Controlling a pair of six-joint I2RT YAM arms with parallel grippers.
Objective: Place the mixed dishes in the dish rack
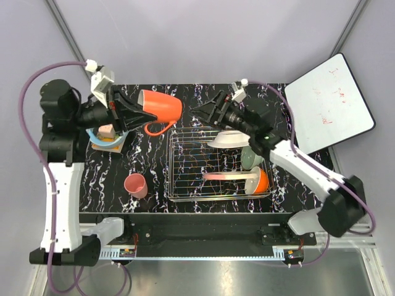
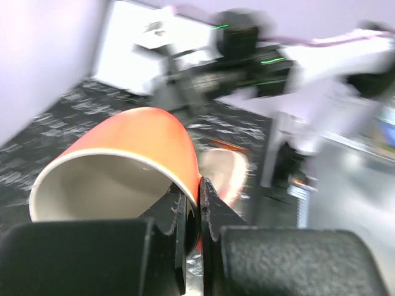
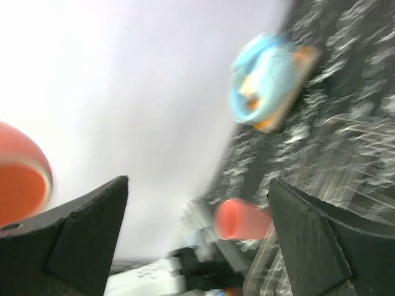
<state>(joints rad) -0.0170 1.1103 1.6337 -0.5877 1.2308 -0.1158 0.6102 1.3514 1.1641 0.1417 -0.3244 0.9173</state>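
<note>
My left gripper (image 1: 137,112) is shut on the rim of the orange-red mug (image 1: 162,108) and holds it on its side in the air, left of the dish rack (image 1: 220,161). In the left wrist view the fingers (image 2: 213,203) pinch the mug's wall (image 2: 148,139). My right gripper (image 1: 203,109) is open and empty above the rack's far edge, facing the mug. The rack holds the white plate (image 1: 227,139), pale green bowl (image 1: 252,156), salmon-pink plate (image 1: 225,176) and white-and-orange bowl (image 1: 260,181). The pink cup (image 1: 136,185) stands on the table; it also shows in the right wrist view (image 3: 241,219).
A light blue round tub (image 1: 106,137) sits on a board at the left, also in the right wrist view (image 3: 265,77). A white board with red scribbles (image 1: 328,102) leans at the far right. Grey walls close the back and sides.
</note>
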